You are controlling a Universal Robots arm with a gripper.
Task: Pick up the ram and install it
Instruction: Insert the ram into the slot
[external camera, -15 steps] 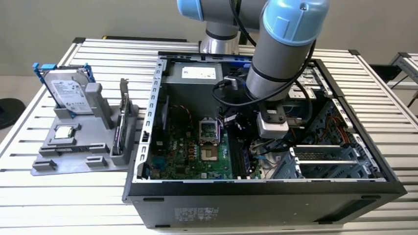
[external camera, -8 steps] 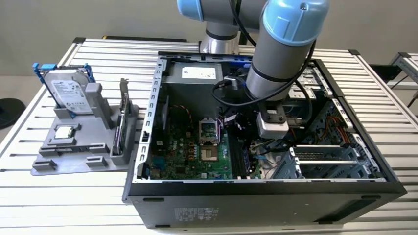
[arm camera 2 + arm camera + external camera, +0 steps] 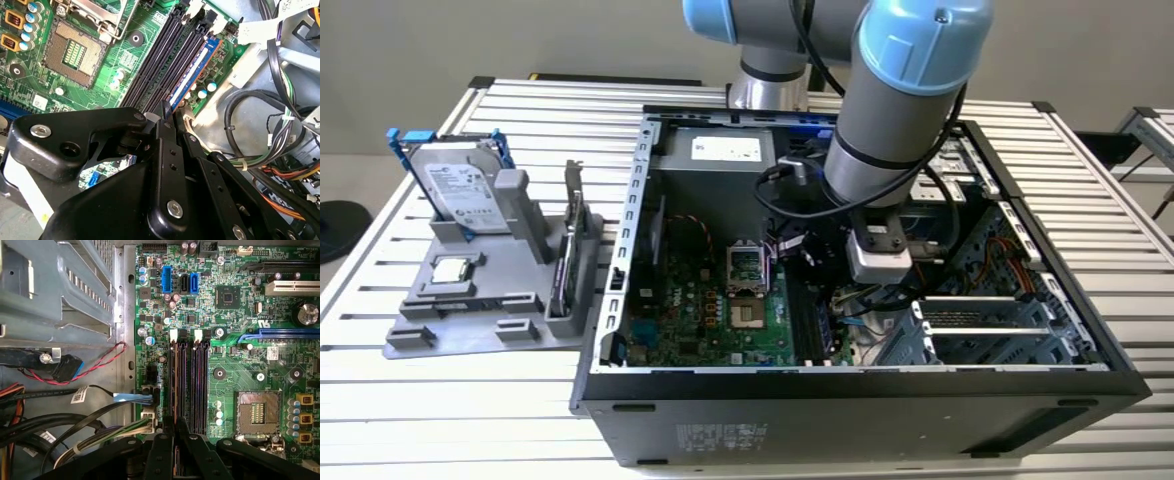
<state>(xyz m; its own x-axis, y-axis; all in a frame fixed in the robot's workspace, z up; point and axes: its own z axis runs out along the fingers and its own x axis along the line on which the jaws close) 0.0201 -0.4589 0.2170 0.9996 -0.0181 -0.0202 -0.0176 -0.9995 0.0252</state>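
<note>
**Ram at the outermost slot, jaws pinched on its edge**

The main risk is a skewed seating. The ram (image 3: 197, 67) stands on edge along the outermost of the black memory slots (image 3: 197, 385), the one nearest the cables (image 3: 260, 125). If it is pressed while one end sits higher than the other, or while the notch is off its key, the contacts or the slot could be damaged. I cannot tell from these pictures whether it is fully home or whether the white latches (image 3: 174, 335) at the far end of the slots are closed. The loose cables lie just beside that slot and the gripper's linkage, so a sideways shift could snag them. A tilted wrist would also lever the thin board against the slot wall.

In the exterior view, the arm (image 3: 901, 110) reaches down into the open computer case (image 3: 854, 400). Its wrist is at about 2 o'clock from the processor socket (image 3: 744, 300), and the slots are at about 3 o'clock from the socket.

In both wrist views the gripper (image 3: 171, 112) has its jaws drawn nearly together, with only a narrow gap. The near end of the ram's top edge runs straight into that gap, so I judge that the fingertips (image 3: 167, 430) are clamped on the board and not merely resting over it.
</note>
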